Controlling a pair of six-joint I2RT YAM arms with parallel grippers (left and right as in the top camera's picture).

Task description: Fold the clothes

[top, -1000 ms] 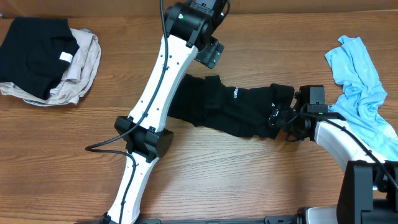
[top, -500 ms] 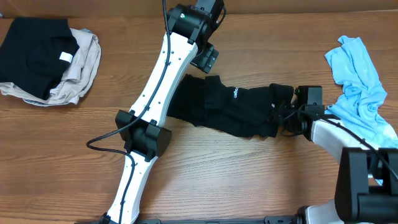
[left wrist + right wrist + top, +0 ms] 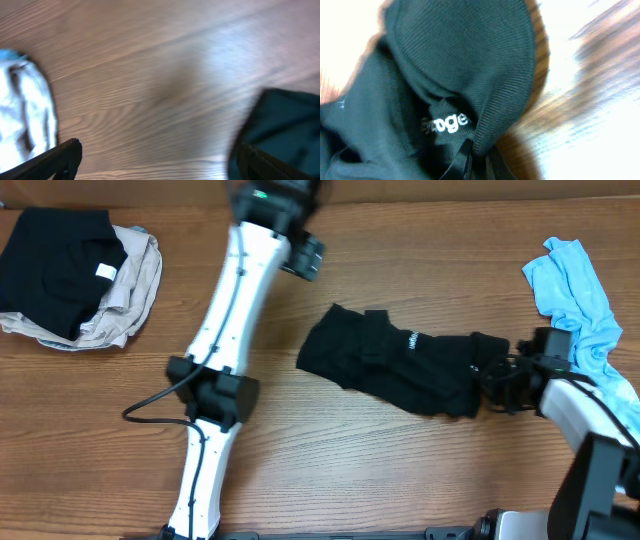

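Right hand is pinching the right end of the black garment and, compared with a second ago, is dragging it along the table toward the right edge. The whole cloth is now lying further right, stretched in a long crumpled band across the middle, with its right end close beside the light blue garment at the right edge. In the right wrist view the fabric with its white lettering is filling the frame and bunching between the fingers, so the grip is looking firm. Left hand is no longer standing just beyond the cloth's left end: it is moving left along the far side, blurred, with its fingers spread wide and holding nothing. That is leaving the garment held at one end only, so the fold itself is not yet starting; this is looking like straightening or repositioning. The folded pile is sitting at the far left corner.
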